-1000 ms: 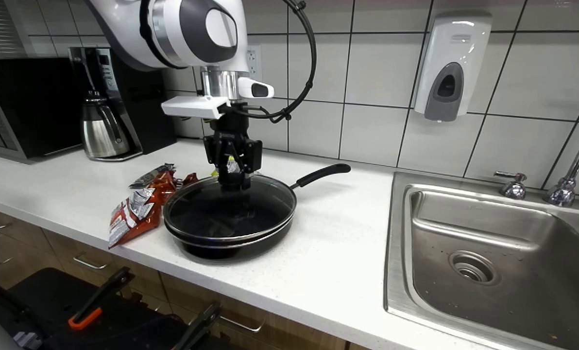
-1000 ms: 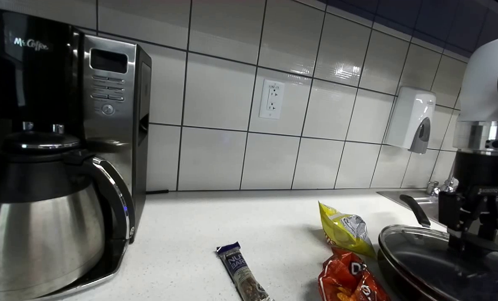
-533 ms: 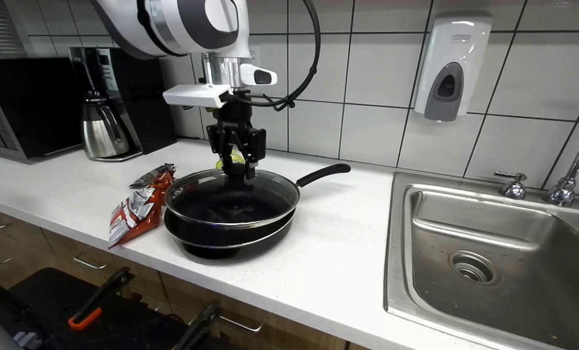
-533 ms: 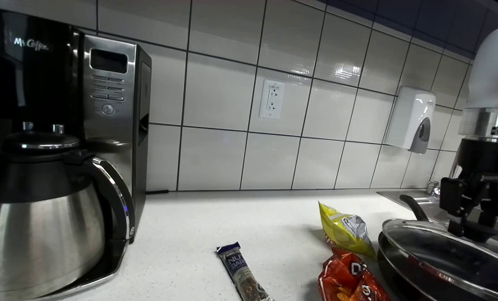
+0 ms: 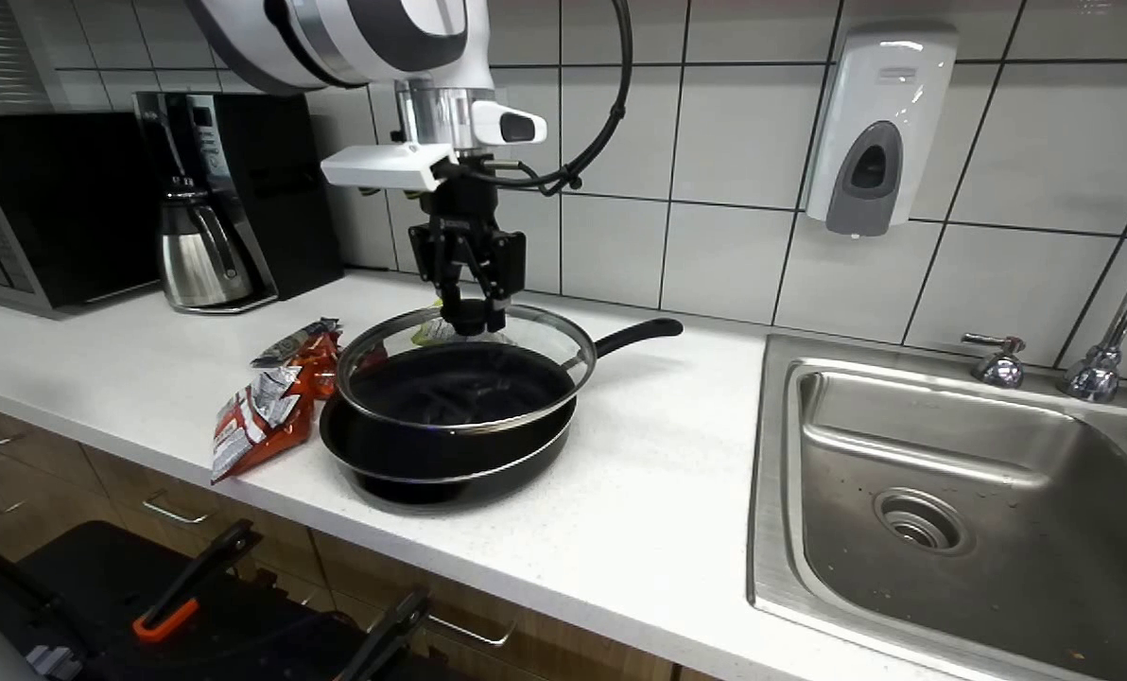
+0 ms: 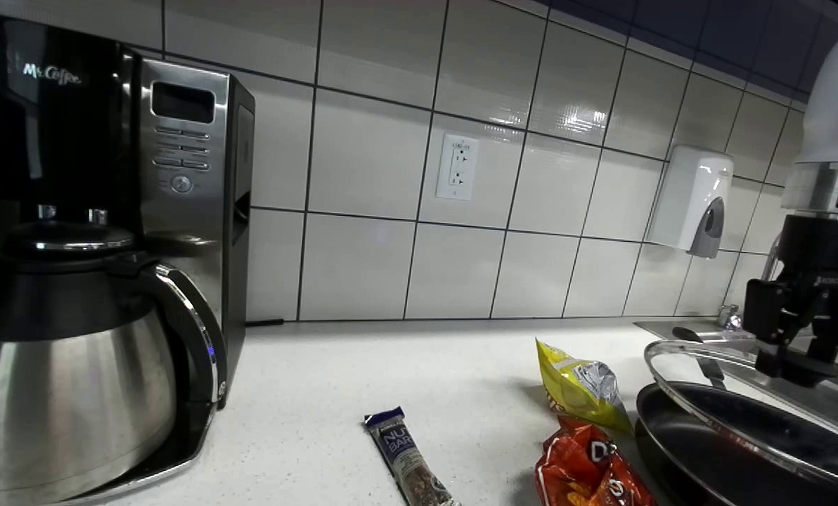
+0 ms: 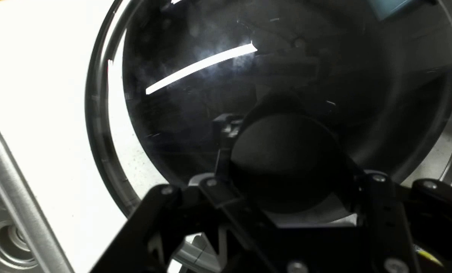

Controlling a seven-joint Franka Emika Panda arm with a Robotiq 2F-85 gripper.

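On the white tabletop [image 5: 653, 473]: a glossy red snack bag [image 5: 266, 416]; a crumpled yellow foil bag [image 6: 581, 390]; a slim dark-wrapped nut bar [image 6: 410, 460]; a boxy black-and-silver coffee maker [image 5: 266, 194]; above the stainless-steel sink [image 5: 1008, 586], a white-and-grey plastic soap dispenser [image 5: 880, 132].

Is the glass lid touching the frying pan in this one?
Apart: an exterior view shows the glass lid hanging above the frying pan, with a gap visible between them along the left side.

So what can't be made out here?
Wrist view: where the end effector touches the lid knob; black on black.
In an exterior view: glass lid, cropped by right edge.
In an exterior view: red chip bag, cropped by bottom edge.
In an exterior view: nut bar, fine print too small.
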